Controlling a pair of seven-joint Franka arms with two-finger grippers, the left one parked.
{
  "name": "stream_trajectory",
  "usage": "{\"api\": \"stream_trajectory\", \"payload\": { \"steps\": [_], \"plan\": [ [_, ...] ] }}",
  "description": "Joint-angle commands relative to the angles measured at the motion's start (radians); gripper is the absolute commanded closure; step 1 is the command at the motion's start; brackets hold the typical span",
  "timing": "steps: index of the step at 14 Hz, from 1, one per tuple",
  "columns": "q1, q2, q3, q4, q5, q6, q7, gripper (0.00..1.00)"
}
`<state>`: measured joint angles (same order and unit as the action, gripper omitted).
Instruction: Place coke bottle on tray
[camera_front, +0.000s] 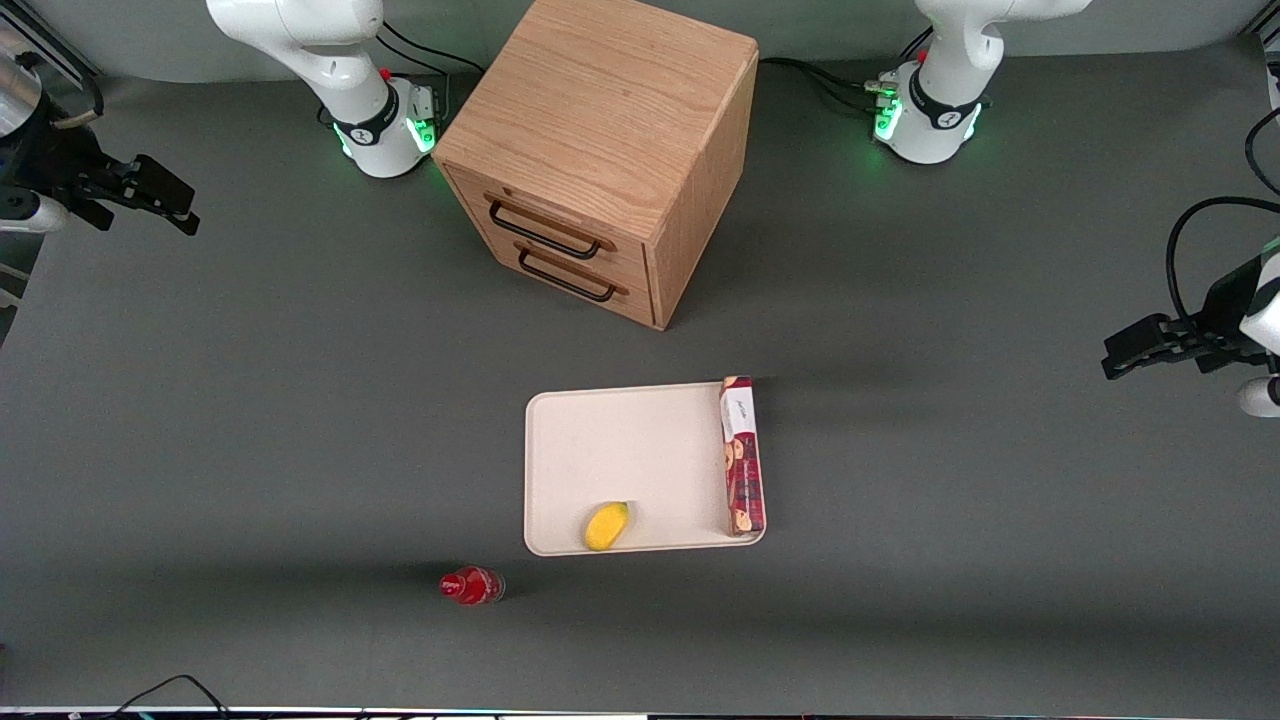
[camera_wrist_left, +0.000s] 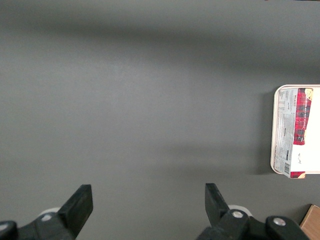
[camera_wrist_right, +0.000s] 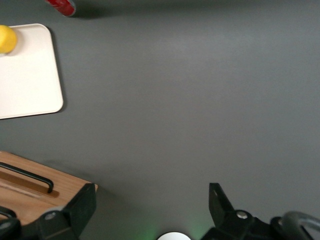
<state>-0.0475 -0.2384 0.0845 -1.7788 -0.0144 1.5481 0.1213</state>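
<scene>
The coke bottle (camera_front: 471, 586), small with a red cap and red label, rests on the grey table, just nearer the front camera than the tray's near corner. It also shows in the right wrist view (camera_wrist_right: 61, 6). The cream-white tray (camera_front: 620, 450) lies flat at the table's middle, in front of the wooden cabinet; its rounded corner shows in the right wrist view (camera_wrist_right: 30, 75). My right gripper (camera_front: 165, 200) hangs high at the working arm's end of the table, far from the bottle. It is open and empty (camera_wrist_right: 152, 197).
A yellow fruit (camera_front: 606, 525) lies in the tray near its front rim, also seen in the right wrist view (camera_wrist_right: 7, 38). A long red biscuit box (camera_front: 742, 455) lies along one tray edge. A wooden drawer cabinet (camera_front: 600, 150) stands farther back.
</scene>
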Motion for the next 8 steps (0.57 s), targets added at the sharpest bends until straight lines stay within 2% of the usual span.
{"api": "stream_trajectory", "payload": {
  "steps": [1, 8],
  "plan": [
    [0.003, -0.019, -0.012, -0.005, 0.063, 0.006, 0.021, 0.00],
    [0.012, -0.012, 0.012, 0.018, 0.060, 0.003, 0.006, 0.00]
  ]
}}
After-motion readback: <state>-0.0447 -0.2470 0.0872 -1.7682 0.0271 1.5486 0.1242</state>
